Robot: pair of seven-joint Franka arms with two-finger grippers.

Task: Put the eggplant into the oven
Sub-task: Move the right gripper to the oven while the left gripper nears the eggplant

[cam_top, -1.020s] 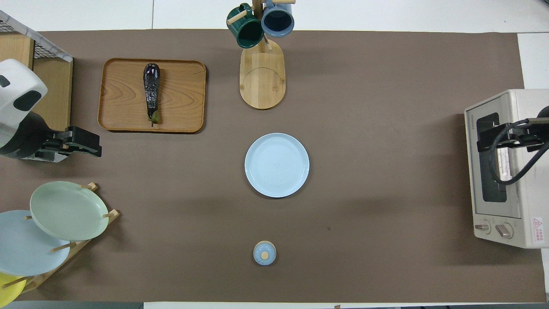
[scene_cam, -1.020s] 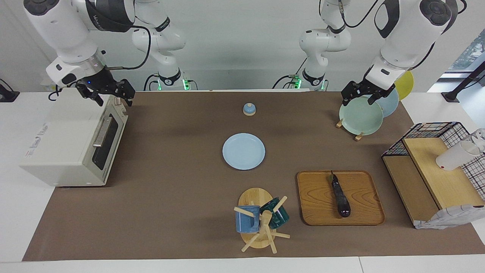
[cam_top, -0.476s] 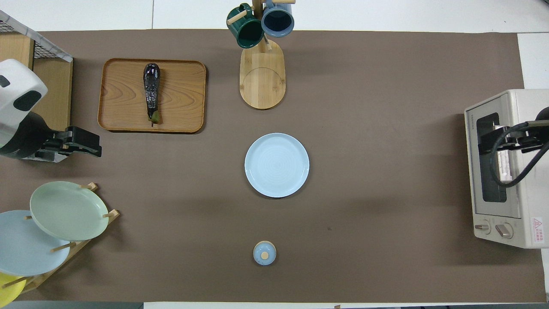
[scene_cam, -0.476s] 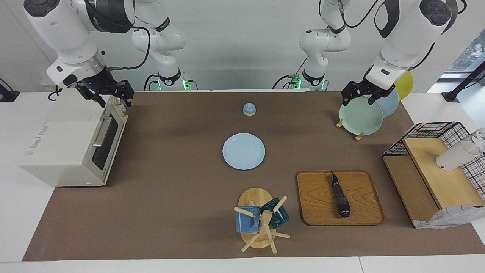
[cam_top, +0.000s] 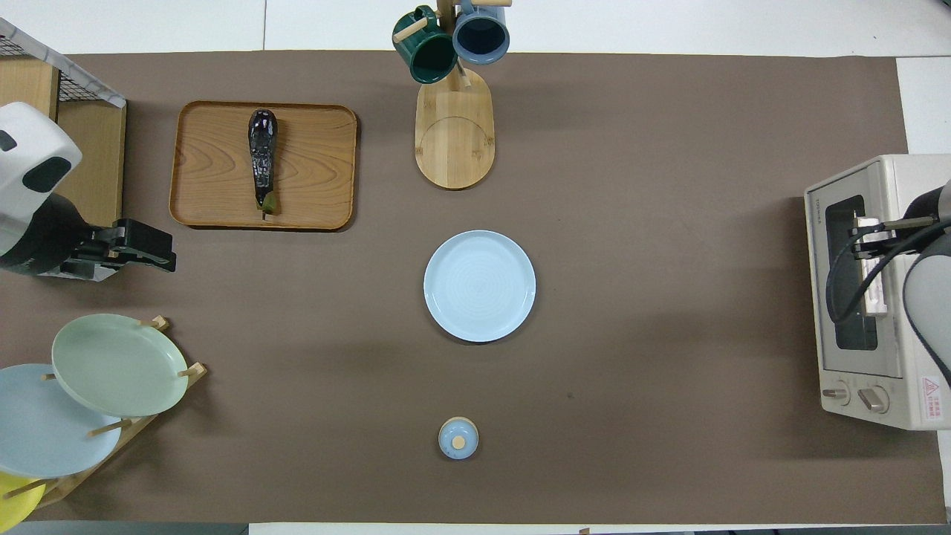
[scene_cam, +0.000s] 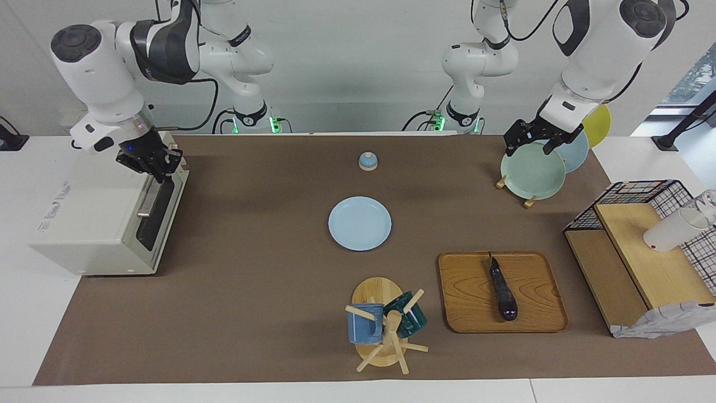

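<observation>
The dark purple eggplant [scene_cam: 502,291] lies on a wooden tray [scene_cam: 464,294], stem end toward the robots; it also shows in the overhead view [cam_top: 262,160]. The off-white oven [scene_cam: 95,224] stands at the right arm's end of the table with its door shut and the silver handle [scene_cam: 148,200] along the door's top. My right gripper [scene_cam: 158,167] is nearly closed, turned and low at the oven's top front edge, by the handle's end nearer the robots [cam_top: 862,241]. My left gripper [scene_cam: 530,146] is open and empty and waits over the plate rack [cam_top: 167,256].
A light blue plate [scene_cam: 359,223] lies mid-table. A mug tree [scene_cam: 386,327] with two mugs stands beside the tray. A small blue lidded piece [scene_cam: 368,161] sits near the robots. A plate rack [scene_cam: 534,170] and a wire shelf [scene_cam: 637,252] stand at the left arm's end.
My right gripper has turned about its wrist and come down from above the oven's top corner to the door's top edge by the handle. The left arm and the eggplant have not moved.
</observation>
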